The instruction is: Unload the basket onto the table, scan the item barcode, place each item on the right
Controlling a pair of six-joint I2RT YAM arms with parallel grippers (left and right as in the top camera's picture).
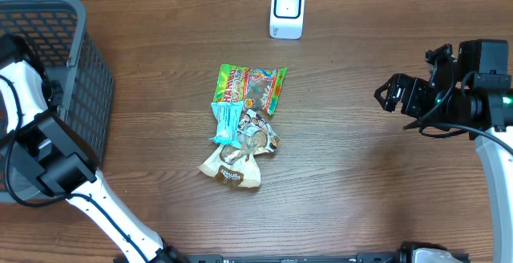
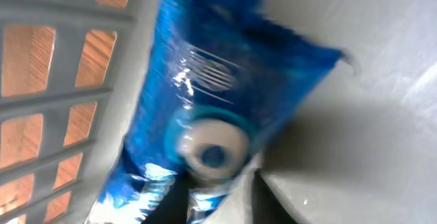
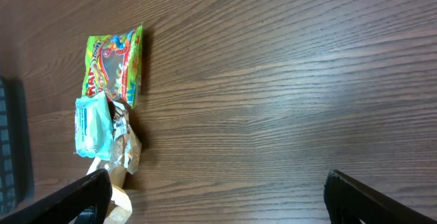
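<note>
Packets [image 1: 240, 127] lay mid-table, nearer the right gripper [image 1: 381, 95], jaws apart; whether the left gripper [image 2: 217, 207] held the blue packet [image 2: 205, 94] was unclear

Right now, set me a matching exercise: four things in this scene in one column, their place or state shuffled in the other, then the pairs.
1 white scanner
2 blue packet
3 green gummy bag
4 right gripper

A inside the grey basket
B open, over bare wood
C far edge of the table
D end of the snack pile nearest the scanner

Pairs: 1-C, 2-A, 3-D, 4-B.
</note>
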